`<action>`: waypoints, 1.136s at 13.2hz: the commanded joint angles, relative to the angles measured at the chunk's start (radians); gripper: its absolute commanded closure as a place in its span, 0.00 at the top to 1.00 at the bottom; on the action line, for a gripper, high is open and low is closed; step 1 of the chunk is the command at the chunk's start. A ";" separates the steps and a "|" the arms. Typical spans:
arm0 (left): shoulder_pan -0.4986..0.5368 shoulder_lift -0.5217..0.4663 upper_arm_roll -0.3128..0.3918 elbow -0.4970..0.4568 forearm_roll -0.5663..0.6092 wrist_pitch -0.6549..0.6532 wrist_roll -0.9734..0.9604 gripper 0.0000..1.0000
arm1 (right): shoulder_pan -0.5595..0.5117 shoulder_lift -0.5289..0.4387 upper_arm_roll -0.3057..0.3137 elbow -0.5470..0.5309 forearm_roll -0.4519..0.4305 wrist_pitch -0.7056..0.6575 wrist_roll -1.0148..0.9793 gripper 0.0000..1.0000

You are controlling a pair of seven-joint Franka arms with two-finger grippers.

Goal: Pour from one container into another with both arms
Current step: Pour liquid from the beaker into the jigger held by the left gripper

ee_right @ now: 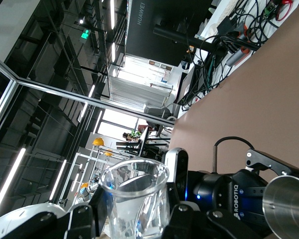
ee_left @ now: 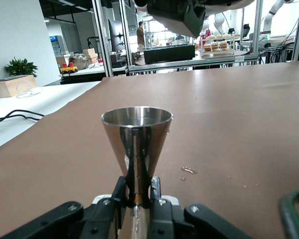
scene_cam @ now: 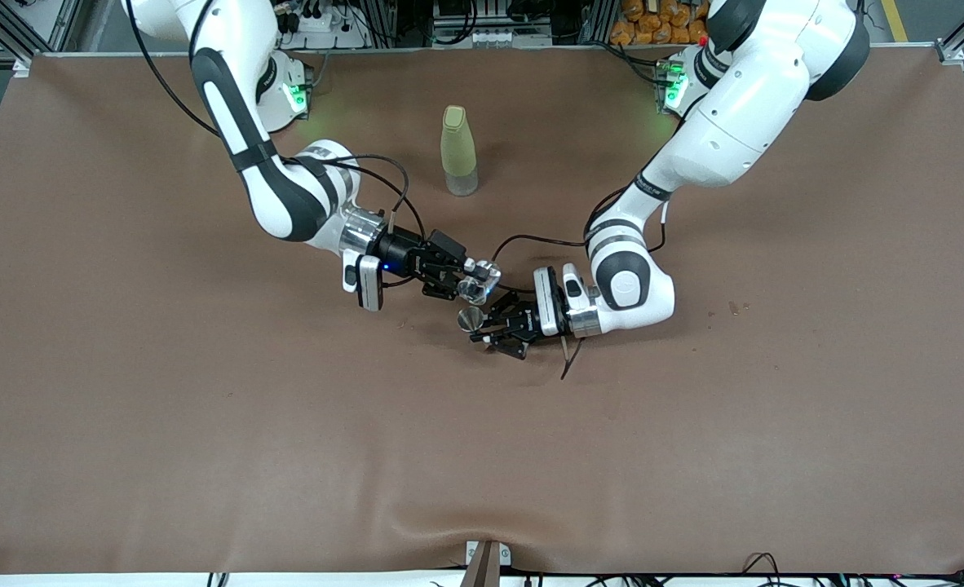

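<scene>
Pour is on: 2 hands meeting mid-tabletop

Front view: right hand (scene_cam: 467, 277) grips the glass cup (scene_cam: 477, 283), tipped just above the metal measure (scene_cam: 471, 318) that the left hand (scene_cam: 490, 330) clamps; the bottle (scene_cam: 458, 151) stands well apart, and the tabletop (scene_cam: 123, 408) has loads of open room. Left wrist view: measure (ee_left: 136, 144) upright, pinched at its waist. Right wrist view: cup (ee_right: 135, 199) held; next I'd tip it further over the measure's rim (ee_right: 288, 204).
</scene>
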 commanded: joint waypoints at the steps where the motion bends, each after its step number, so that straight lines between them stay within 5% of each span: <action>1: 0.007 -0.005 -0.004 -0.014 -0.033 -0.014 0.037 0.00 | 0.015 0.008 -0.007 0.006 0.027 0.006 0.008 0.20; 15: 0.020 -0.007 -0.007 -0.028 -0.036 -0.018 0.039 0.00 | 0.017 0.015 -0.007 0.005 0.044 0.016 0.080 0.20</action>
